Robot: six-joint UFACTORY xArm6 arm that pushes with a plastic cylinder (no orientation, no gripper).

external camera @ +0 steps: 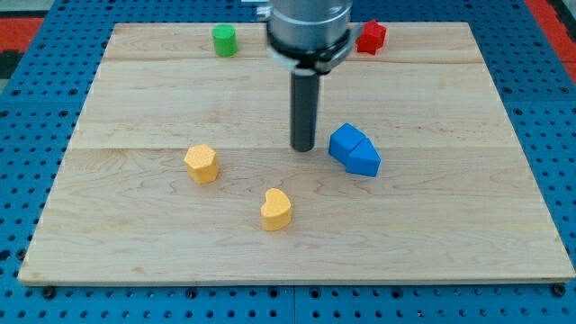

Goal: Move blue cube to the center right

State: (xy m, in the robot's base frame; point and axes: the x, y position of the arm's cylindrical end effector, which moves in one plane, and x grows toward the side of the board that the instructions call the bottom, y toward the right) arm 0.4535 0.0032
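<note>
Blue cube [346,141] — near board middle, well short of the right edge.
My tip [303,148], a bare rod holding nothing, stands just beside its left — push rightward mostly left to do.

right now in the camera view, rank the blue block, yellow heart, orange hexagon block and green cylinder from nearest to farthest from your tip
Measured from my tip:
1. Blue block, just to the view's right, apparently not touching.
2. Yellow heart, below, slightly left.
3. Orange hexagon block, to the left.
4. Green cylinder, at the board's top edge, up and left.
</note>
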